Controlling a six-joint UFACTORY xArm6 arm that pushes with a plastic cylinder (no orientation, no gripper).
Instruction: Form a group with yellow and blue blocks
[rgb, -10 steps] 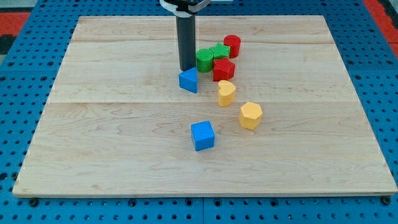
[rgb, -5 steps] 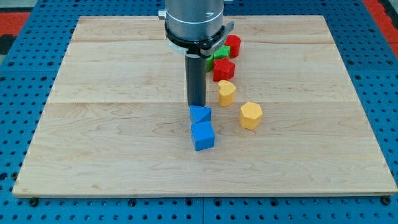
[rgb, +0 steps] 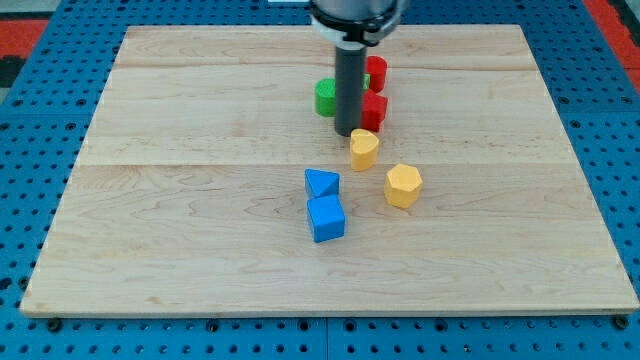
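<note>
My tip (rgb: 348, 134) rests just above the small yellow rounded block (rgb: 364, 149); this rod end effector has no jaws to open or close. Pushing steadily toward the view's bottom-left should slide it beside the blue triangular block (rgb: 322, 183) and blue cube (rgb: 326, 218).

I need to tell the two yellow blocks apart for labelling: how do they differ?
The yellow heart-like block sits nearer the view's top, right below my tip; the yellow hexagonal block lies lower and further right, away from the tip. The hexagonal one looks wider. Both are yellow and rest apart on the board.

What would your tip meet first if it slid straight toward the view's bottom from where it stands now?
Probably the small yellow block, just below my tip and slightly right; a straight pass might only clip its left edge.
</note>
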